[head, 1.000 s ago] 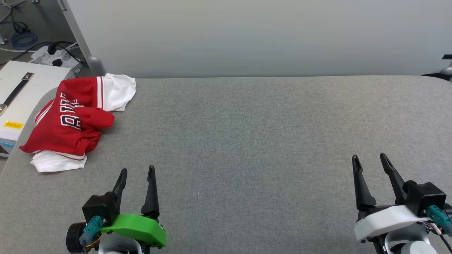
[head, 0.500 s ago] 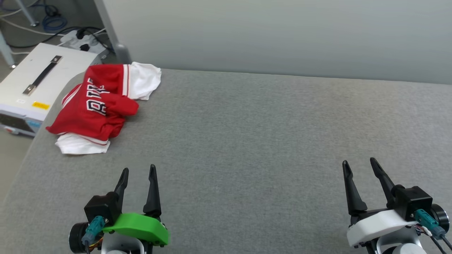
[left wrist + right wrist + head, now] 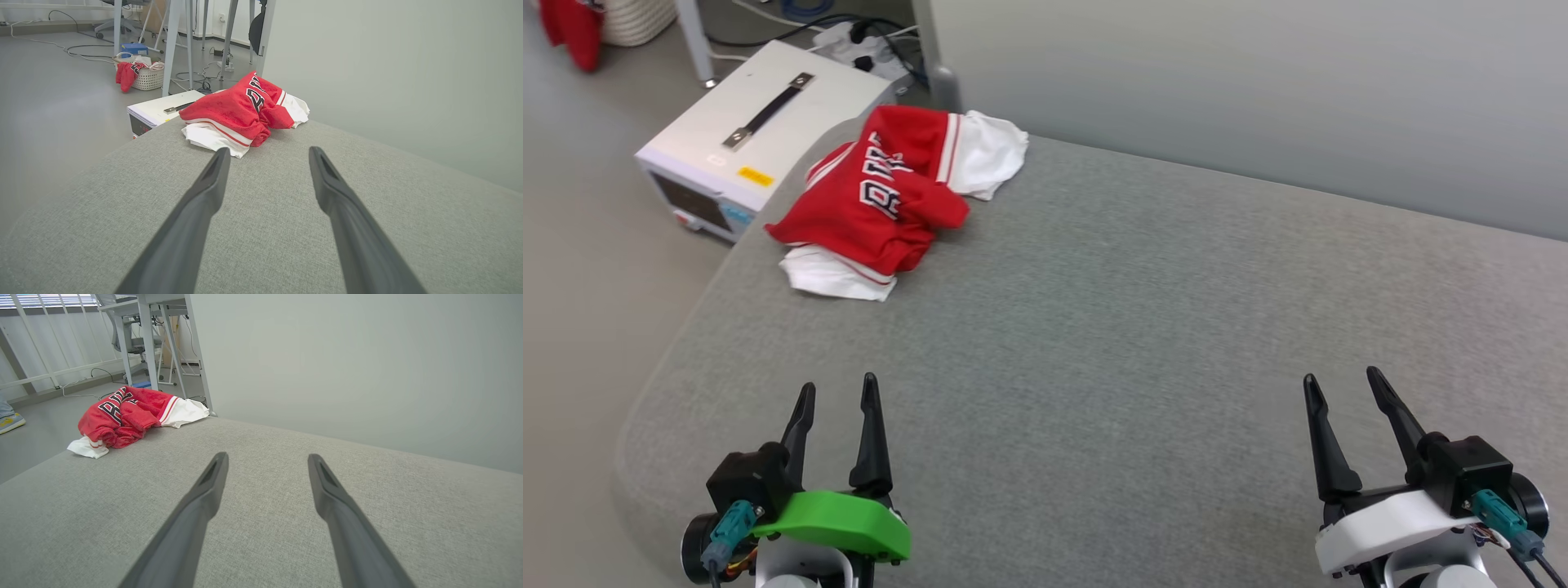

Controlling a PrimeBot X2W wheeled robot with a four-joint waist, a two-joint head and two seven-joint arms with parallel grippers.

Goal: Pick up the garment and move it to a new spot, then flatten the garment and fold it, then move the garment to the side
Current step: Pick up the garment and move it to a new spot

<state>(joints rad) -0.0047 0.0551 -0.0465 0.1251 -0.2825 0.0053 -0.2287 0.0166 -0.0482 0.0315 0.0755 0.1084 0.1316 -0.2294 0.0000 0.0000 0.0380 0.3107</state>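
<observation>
The garment (image 3: 882,200), a red jersey with white sleeves and black lettering, lies crumpled at the far left corner of the grey table (image 3: 1094,327). It also shows ahead of my left fingers as the garment (image 3: 241,110) and far off to the left as the garment (image 3: 126,414). My left gripper (image 3: 837,392) hovers open near the table's front left, well short of the jersey, with nothing between its fingers. My right gripper (image 3: 1339,382) stands open and empty at the front right, far from the jersey.
A white box with a black handle (image 3: 752,135) stands on the floor just left of the table's corner. A grey wall panel (image 3: 1258,90) runs behind the table. A basket with red cloth (image 3: 141,75) sits on the floor farther off, among cables and desk legs.
The head camera has turned left, so the whole picture shifted right; the jersey and the box now sit nearer the middle. The jersey lies as before and both grippers stay open.
</observation>
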